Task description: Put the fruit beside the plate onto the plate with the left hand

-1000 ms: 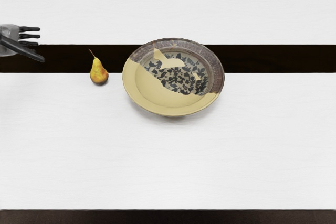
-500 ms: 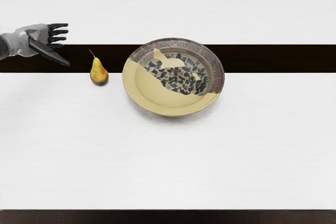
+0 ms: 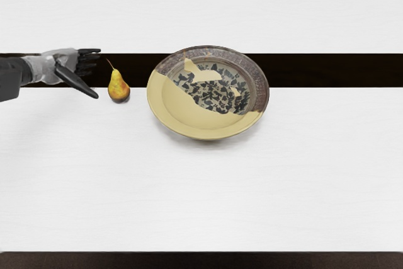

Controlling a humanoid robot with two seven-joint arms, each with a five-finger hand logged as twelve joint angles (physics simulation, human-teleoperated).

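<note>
Yellow-orange and smooth, the pear [image 3: 118, 87] stands upright on the white bench [image 3: 201, 187], its thin stem pointing up. It is just to the right of the left hand [image 3: 68, 65] and apart from it. That hand hangs with its dark fingers [image 3: 88, 52] spread and relaxed, holding nothing. On the pear's other side, near but not touching, sits the round glazed plate [image 3: 189, 127], part mustard-yellow, part brown with dark leaf-like speckles.
</note>
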